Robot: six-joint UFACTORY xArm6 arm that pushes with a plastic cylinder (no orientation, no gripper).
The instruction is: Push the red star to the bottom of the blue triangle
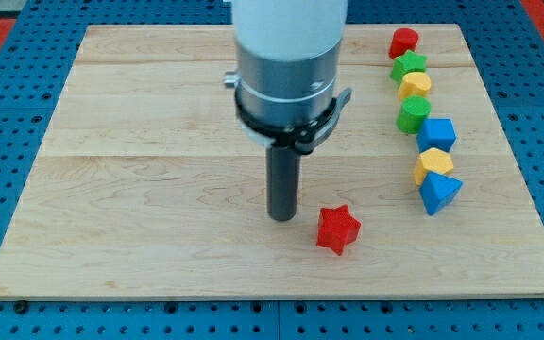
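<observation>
The red star (337,229) lies on the wooden board (140,189) near the view's bottom, right of centre. The blue triangle (438,192) lies to its right and a little higher, at the lower end of a column of blocks. My tip (282,217) stands on the board just left of the red star, a small gap apart from it. The blue triangle is well to the right of my tip.
A column of blocks runs down the view's right: a red cylinder (403,42), a green star (408,66), a yellow block (416,85), a green block (413,114), a blue block (436,133), a yellow block (433,163).
</observation>
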